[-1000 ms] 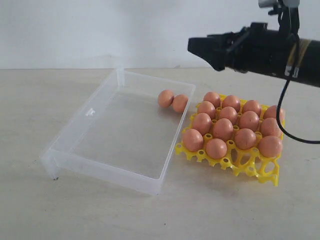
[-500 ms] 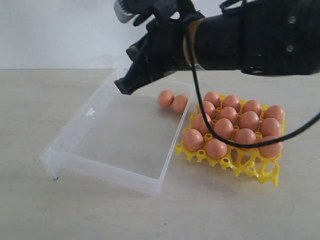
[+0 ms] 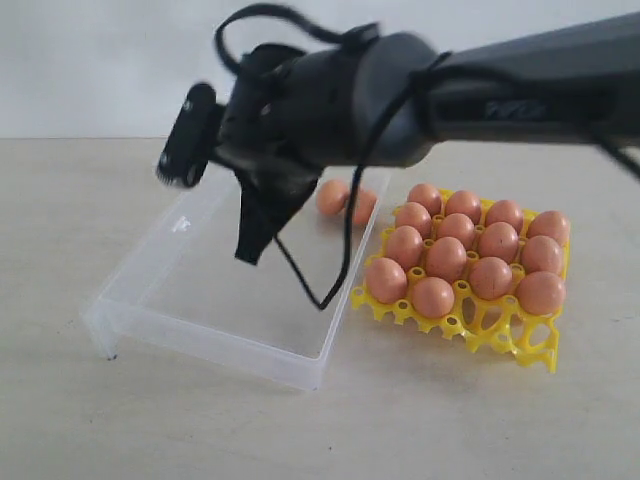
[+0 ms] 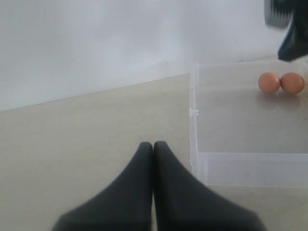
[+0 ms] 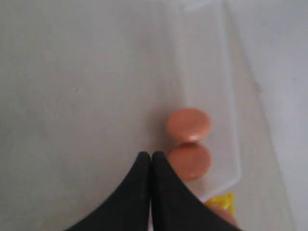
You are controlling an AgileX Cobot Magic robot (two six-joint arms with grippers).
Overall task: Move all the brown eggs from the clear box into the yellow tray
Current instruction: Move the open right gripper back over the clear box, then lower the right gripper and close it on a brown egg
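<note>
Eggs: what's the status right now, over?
Left gripper and right gripper shut, empty; right over clear box. Two brown eggs in box, fourteen in yellow tray, two cells free. Nothing blocks the eggs.

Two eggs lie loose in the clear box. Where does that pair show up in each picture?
Exterior view: the loose eggs at the far corner of the clear box, partly behind the dark arm.
Left wrist view: upper right, side by side.
Right wrist view: centre, just beside the shut fingers.
Shared landmark: the box wall right beside them.
</note>
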